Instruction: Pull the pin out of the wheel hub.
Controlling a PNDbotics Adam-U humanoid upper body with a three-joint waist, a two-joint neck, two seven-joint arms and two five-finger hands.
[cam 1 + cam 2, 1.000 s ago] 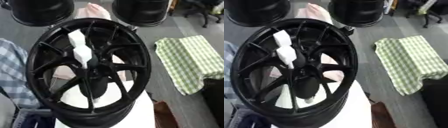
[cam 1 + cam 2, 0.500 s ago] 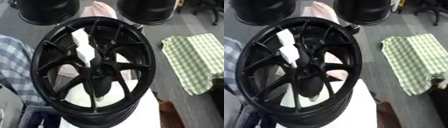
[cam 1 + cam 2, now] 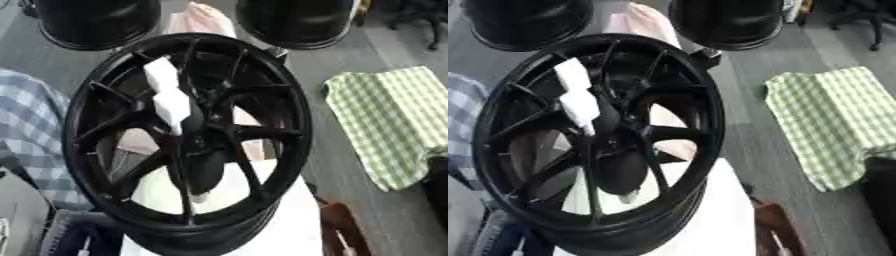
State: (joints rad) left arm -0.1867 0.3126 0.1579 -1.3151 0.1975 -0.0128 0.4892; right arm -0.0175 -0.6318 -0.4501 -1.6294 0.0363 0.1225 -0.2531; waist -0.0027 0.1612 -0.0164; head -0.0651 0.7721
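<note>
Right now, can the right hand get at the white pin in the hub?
Probably: the white pin sticks out of the wheel hub with nothing covering it. But the right hand shows in neither view, so reach is unconfirmed.

Both eye views look steeply down from close above the black spoked metal wheel hub (image 3: 188, 135), sharing it and the green checked cloth (image 3: 833, 125) to its right.

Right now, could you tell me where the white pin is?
The white pin stands out of the centre of the black spoked wheel hub, leaning toward the upper left in the left eye view, left of the green checked cloth.
</note>
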